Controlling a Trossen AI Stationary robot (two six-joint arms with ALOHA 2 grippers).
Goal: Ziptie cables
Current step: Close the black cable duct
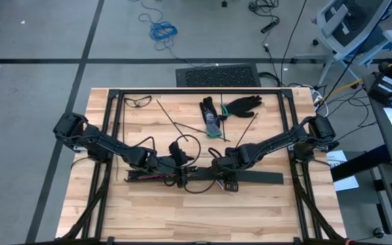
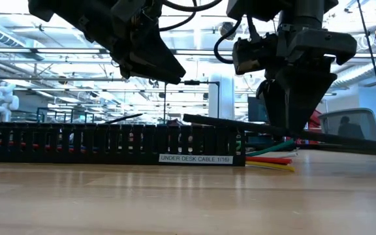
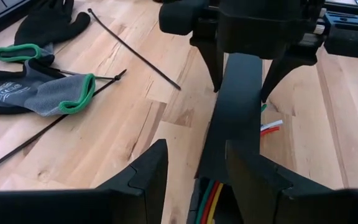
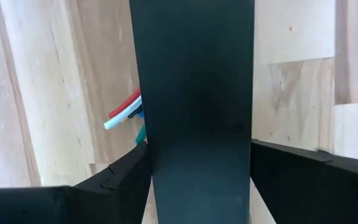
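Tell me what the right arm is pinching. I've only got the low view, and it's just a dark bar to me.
Observer: The right wrist view shows the right arm with its jaws shut on the edges of a flat black cover strip. Ends of the cables poke out beside it.
Operator: And the left arm?
Observer: The left arm has its jaws in the air above one end of the same strip. They are open, so they are not gripping it.
Operator: Where are the zipties?
Observer: The zipties lie loose on the table next to a pair of gloves, and neither arm holds one.
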